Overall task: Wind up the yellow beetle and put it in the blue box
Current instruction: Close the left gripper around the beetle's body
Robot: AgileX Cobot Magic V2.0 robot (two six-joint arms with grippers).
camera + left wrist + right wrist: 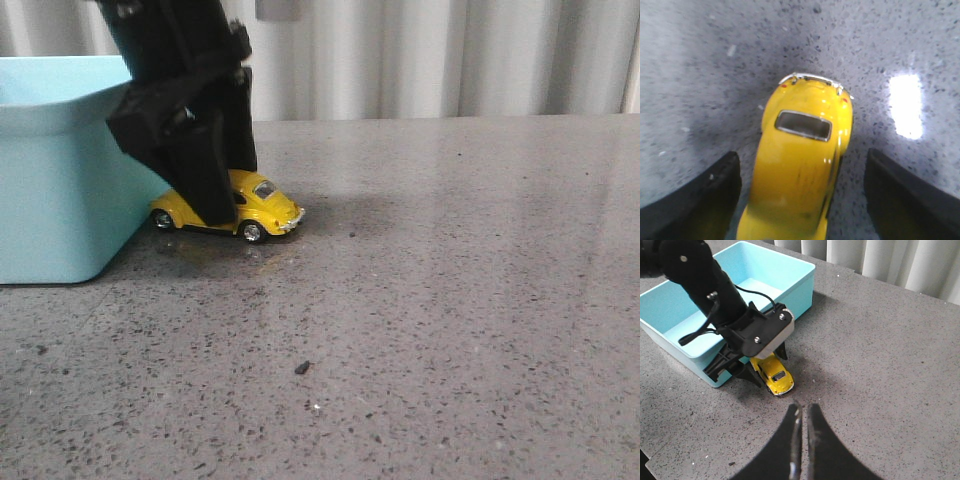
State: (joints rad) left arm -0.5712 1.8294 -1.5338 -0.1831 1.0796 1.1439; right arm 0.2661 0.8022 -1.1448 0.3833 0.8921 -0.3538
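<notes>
The yellow beetle point(262, 207) stands on its wheels on the grey table right beside the blue box point(50, 170). My left gripper point(215, 205) is open and straddles the beetle's middle from above; its black fingers point(695, 200) stand either side of the car point(800, 165) with gaps, not touching it. In the right wrist view the beetle point(776, 376) sits under the left gripper at the corner of the blue box point(790, 275). My right gripper point(802, 412) is shut and empty, held above the table a short way from the car.
Grey speckled table point(450, 300) all around. A white curtain point(450, 55) hangs behind the table's far edge. A small dark crumb point(302, 368) lies on the table in front of the car.
</notes>
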